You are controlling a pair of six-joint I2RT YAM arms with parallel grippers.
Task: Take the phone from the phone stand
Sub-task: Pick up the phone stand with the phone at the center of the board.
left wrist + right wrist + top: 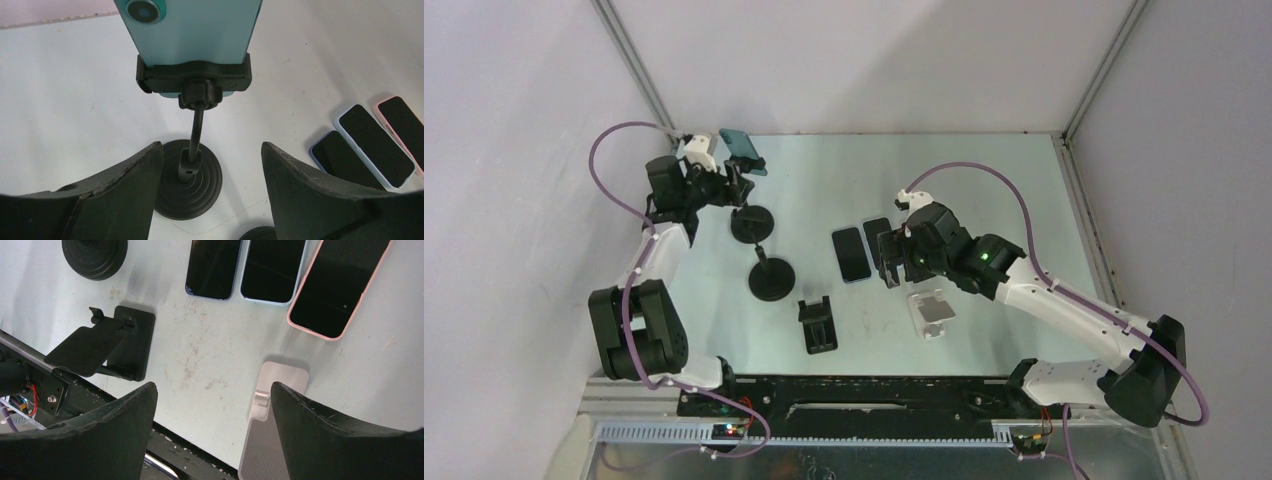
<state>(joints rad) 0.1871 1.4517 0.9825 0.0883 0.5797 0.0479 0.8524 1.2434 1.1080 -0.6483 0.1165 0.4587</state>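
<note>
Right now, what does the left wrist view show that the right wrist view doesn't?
Only the left wrist view: the teal phone clamped in the black gooseneck stand on its round base. Only the right wrist view: the black folding stand and the silver slab stand. Both: the white table, the navy-cased phone, the pale-blue-cased phone and the pink-cased phone lying flat side by side, and each camera's own open jaws.

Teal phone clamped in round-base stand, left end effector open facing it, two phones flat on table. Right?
Three lie flat on the table, not two: navy phone, light-blue phone and pink phone (right wrist view). Teal phone clamped in the stand, left end effector open facing it: correct.
</note>
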